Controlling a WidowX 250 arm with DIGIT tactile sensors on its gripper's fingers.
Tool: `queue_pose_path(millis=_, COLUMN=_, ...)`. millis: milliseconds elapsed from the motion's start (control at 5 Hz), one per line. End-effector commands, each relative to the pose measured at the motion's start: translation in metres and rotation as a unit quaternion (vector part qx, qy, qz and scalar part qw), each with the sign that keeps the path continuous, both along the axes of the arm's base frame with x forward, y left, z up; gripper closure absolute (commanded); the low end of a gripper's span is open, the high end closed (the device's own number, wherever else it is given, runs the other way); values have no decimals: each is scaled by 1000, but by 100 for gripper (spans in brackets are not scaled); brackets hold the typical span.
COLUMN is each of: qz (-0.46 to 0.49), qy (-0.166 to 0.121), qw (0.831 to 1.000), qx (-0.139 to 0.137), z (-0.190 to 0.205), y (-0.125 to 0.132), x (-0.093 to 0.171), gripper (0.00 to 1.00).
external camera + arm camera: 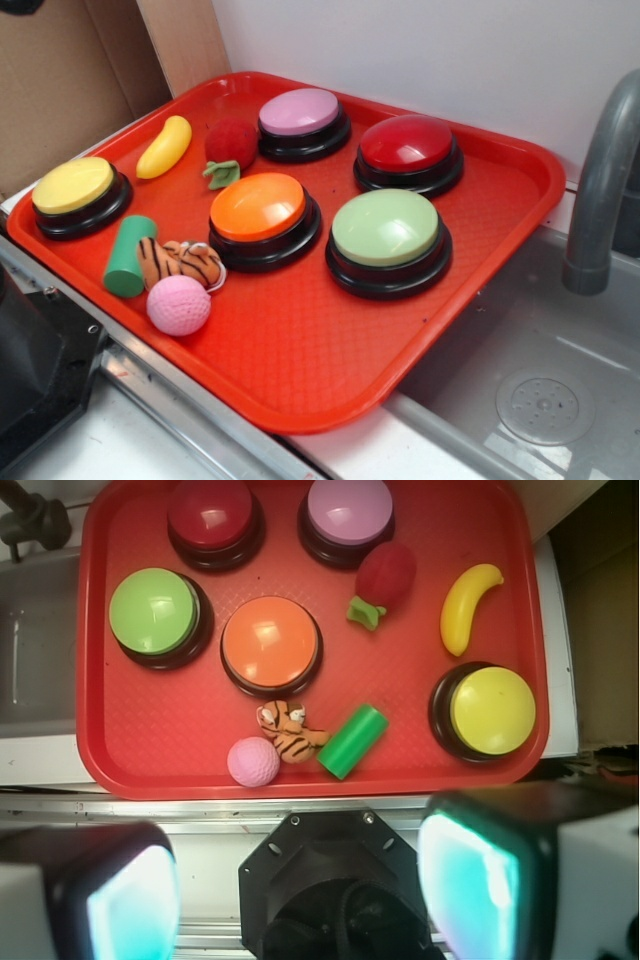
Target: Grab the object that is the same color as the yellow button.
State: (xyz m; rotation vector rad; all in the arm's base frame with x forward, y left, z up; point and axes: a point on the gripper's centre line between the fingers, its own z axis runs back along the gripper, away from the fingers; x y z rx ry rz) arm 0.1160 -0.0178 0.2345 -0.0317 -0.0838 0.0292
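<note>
Banana: we see the small smooth yellow plastic toy banana (164, 147) (468, 606) lying flat on the red plastic tray (300, 350) (180, 750), near its far left edge in the exterior view, nothing touching it.
Yellow button: the large round yellow-domed push button on a black base (75, 190) (490, 710) sits just beside the banana, toward the tray's near left corner.
Strawberry: a fuzzy red toy strawberry with a green leaf (229, 147) (383, 578) lies on the banana's other side, next to the purple-topped button (301, 118) (348, 512).
Other buttons: we note an orange-topped button (260, 214) (270, 644) mid-tray, a light green-topped button (387, 237) (155, 612) and a dark red-topped button (408, 150) (211, 515).
Small toys: a green plastic cylinder (130, 256) (352, 741), a striped plush tiger (180, 263) (290, 732) and a pink dimpled ball (179, 305) (253, 761) cluster at the near edge, touching one another.
Gripper: the gripper (300, 885) hangs above, off the tray's near edge, well apart from the banana; its fingers (470, 880) stand wide apart, holding nothing.
Surroundings: we see a grey sink (540, 380) with a faucet (600, 180) beside the tray.
</note>
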Motion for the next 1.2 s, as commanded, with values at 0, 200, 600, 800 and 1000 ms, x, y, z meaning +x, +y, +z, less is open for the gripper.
queue_pose_path(millis=0, qz=0, qy=0, qw=1000, qx=0, z=0, y=0, x=0, gripper=0)
queue_pose_path(millis=200, qz=39, qy=-3, qw=999, qx=2, z=-14, y=10, x=23, gripper=0)
queue_pose_path(millis=600, qz=170, qy=-10, qw=985, qx=-3, z=-56, y=57, x=82, gripper=0)
queue_pose_path(millis=800, qz=257, qy=-28, qw=966, qx=9, z=-73, y=88, x=110, gripper=0)
queue_pose_path(millis=1000, qz=337, qy=-37, qw=940, qx=19, z=-97, y=121, x=128, gripper=0)
